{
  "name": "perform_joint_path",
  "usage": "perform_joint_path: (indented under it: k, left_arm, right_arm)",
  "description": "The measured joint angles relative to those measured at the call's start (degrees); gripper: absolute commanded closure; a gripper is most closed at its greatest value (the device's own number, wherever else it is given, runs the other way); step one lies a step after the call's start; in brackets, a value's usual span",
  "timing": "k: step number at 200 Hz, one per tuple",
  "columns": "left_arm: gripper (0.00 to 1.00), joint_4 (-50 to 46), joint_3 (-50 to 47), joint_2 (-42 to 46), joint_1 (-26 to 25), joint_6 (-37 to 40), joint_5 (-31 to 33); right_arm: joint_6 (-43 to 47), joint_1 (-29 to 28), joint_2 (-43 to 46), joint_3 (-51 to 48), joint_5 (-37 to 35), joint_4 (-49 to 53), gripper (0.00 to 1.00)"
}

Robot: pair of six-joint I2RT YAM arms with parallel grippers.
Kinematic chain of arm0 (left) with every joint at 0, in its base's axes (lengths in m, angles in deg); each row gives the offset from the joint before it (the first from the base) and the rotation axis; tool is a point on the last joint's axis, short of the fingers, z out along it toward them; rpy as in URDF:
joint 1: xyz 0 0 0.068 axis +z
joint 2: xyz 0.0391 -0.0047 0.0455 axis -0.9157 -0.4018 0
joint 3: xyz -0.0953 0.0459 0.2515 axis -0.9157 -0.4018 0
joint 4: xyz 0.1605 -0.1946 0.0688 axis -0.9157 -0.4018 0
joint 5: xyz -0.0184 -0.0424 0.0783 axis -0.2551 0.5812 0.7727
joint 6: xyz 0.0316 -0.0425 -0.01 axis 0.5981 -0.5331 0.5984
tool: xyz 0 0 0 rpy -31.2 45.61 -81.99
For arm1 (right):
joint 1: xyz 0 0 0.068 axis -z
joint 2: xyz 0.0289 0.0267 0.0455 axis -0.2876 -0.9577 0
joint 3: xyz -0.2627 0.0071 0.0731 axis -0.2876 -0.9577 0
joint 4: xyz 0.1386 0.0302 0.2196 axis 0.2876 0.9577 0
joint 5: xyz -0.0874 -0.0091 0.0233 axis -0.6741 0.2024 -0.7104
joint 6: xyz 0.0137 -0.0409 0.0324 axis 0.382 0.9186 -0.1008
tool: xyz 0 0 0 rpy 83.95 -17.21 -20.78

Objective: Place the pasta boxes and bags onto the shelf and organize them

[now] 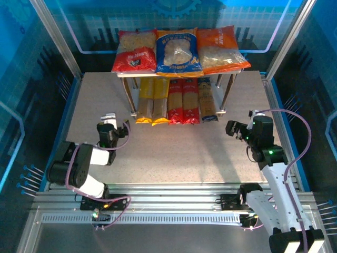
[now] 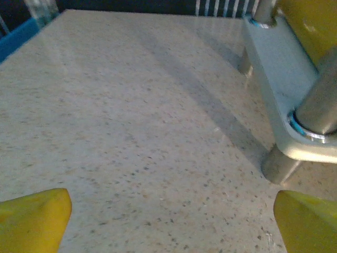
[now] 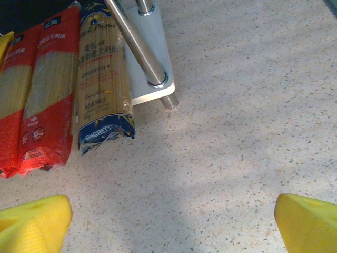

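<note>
Shelf [image 1: 228, 94] sits at the far middle of the table [image 1: 174, 153]: two pale boards on shiny metal legs. On the top board are three pillow bags in a row, the red bag [image 1: 136, 52] on the left, the blue bag [image 1: 179, 52] with orange edges in the middle and the orange bag [image 1: 221, 50] on the right, edges touching or overlapping.

On the lower board, five long packs lie side by side with their ends toward me: two yellow packs [image 1: 145, 101], two red packs [image 1: 182, 103] and the blue pack [image 1: 207, 100] on the right by the front leg. Pale strands show through the windows. The near ends stick out past the board; I think they rest on the table.

My left arm [image 1: 87, 158] is folded low, and the left tool [image 1: 109, 116] points at the bare table left of the shelf, yellow fingers spread wide and holding nothing. My right arm [image 1: 279, 179] is bent at the right, and the right tool [image 1: 234, 130] is aimed toward the blue pack, also spread and empty, well apart from it.
</note>
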State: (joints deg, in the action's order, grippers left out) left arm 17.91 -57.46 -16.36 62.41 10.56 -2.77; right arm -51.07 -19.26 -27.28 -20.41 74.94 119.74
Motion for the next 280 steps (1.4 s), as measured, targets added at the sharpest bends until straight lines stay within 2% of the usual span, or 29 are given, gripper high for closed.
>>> perform_joint_path:
  k: [29, 59, 85, 108, 158, 178, 193, 221, 255, 280]
  left_arm:
    - [0.01, 3.54, -0.35, -0.50, -0.48, 2.62, -4.04]
    - [0.00, 4.63, -0.28, -0.50, -0.68, 3.69, -5.57]
    - [0.00, 4.63, -0.28, -0.50, -0.66, 4.13, -6.01]
    - [0.01, 4.63, -0.28, -0.50, -0.66, 4.17, -6.08]
    - [0.00, 4.28, 0.13, -0.50, -0.63, 4.17, -6.38]
    - [0.01, 3.21, 1.18, -0.50, -0.31, 4.11, -6.82]
    - [0.00, 2.84, 1.64, -0.50, -0.09, 4.07, -7.19]
    - [0.01, 2.01, 1.70, -0.50, 0.00, 4.02, -7.58]
    - [0.00, 1.60, 1.70, -0.50, 0.04, 4.00, -7.74]
    - [0.01, 1.46, 1.77, -0.50, 0.13, 4.00, -8.07]
  right_arm:
    - [0.37, 0.00, -0.02, -0.20, -1.16, -0.90, 0.00]
    - [1.27, 0.02, -0.37, -6.32, -3.74, -10.67, 0.00]
    - [3.69, -0.04, -3.17, -18.99, -7.61, -28.28, 0.00]
    - [7.72, -0.07, -10.14, -29.11, -12.07, -44.98, 0.00]
    - [13.16, -0.87, -28.24, -30.67, -14.97, -73.90, 0.00]
    - [15.04, -1.55, -35.01, -30.29, -15.28, -81.79, 0.00]
    - [16.39, -2.43, -38.01, -30.05, -15.30, -84.74, 0.00]
    - [18.36, -3.13, -38.49, -29.51, -15.02, -87.60, 0.00]
    - [21.40, -4.02, -43.01, -26.97, -12.09, -91.32, 0.00]
    - [22.01, -4.87, -45.07, -23.30, -10.86, -86.62, 0.00]
